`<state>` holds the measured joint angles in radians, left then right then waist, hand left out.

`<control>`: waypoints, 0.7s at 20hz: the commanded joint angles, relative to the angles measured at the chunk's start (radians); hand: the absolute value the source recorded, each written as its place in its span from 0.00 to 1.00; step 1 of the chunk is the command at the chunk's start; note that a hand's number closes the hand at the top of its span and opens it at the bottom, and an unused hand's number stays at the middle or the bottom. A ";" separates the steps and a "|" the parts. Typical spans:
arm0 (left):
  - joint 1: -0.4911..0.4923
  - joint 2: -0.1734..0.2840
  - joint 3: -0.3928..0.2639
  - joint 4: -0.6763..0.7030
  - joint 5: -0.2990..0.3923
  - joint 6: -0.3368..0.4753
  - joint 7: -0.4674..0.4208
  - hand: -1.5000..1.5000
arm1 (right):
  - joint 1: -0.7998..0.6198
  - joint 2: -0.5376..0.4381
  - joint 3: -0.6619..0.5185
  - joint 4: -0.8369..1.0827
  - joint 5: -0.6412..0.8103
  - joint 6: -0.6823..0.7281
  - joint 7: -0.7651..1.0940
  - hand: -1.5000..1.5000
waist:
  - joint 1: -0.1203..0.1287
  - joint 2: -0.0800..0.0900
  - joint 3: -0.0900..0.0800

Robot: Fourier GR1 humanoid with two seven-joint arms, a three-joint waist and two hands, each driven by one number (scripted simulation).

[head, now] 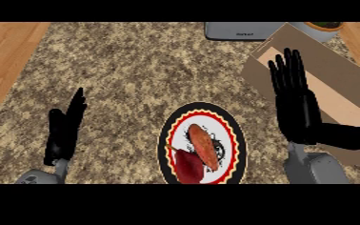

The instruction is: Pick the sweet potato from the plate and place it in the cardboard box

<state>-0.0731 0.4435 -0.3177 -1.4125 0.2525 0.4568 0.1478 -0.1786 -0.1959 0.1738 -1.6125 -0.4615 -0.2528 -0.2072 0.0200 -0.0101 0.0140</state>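
Observation:
An orange-brown sweet potato (202,145) lies on a round plate (169,138) with a black and red patterned rim, low in the middle of the head view. A dark red vegetable (187,167) rests beside it on the same plate. The cardboard box (330,71) stands at the right, its top open. My right hand (296,106) is open with straight fingers, raised between the plate and the box, partly in front of the box. My left hand (65,126) is open at the lower left, fingers up, well clear of the plate.
A grey appliance (243,31) sits at the far edge of the speckled counter (141,71). A potted plant (325,27) stands at the top right. Wooden floor (17,43) shows past the counter's left edge.

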 commanded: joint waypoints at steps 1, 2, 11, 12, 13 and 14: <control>0.067 0.011 0.018 -0.082 -0.033 0.023 0.009 0.50 | 0.046 0.008 0.074 -0.033 0.096 -0.008 -0.008 1.00 | -0.015 0.008 -0.014; 0.058 0.003 0.054 -0.053 0.008 -0.008 -0.053 0.50 | 0.012 -0.017 0.092 0.009 0.144 -0.008 -0.014 1.00 | -0.011 0.009 -0.014; 0.041 -0.030 0.097 0.006 0.050 -0.051 -0.137 0.50 | 0.141 -0.200 0.310 0.011 0.695 -0.278 0.126 0.00 | -0.030 0.005 -0.017; -0.012 -0.083 0.075 0.045 0.020 0.001 -0.114 0.50 | 0.140 -0.253 0.300 -0.063 0.729 -0.276 0.172 0.00 | -0.047 0.005 -0.017; 0.029 -0.063 0.093 0.048 0.035 -0.046 -0.166 0.50 | 0.164 -0.273 0.294 -0.037 0.754 -0.272 0.135 0.00 | -0.034 0.007 -0.016; 0.013 -0.088 0.109 0.126 0.033 -0.034 -0.194 0.50 | 0.177 -0.288 0.316 -0.099 0.804 -0.290 0.160 0.00 | -0.044 0.007 -0.017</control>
<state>-0.0633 0.3925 -0.2302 -1.3687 0.2802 0.4354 0.0220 -0.0698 -0.4434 0.4429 -1.6424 0.1852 -0.4631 -0.0737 -0.0155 -0.0055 -0.0052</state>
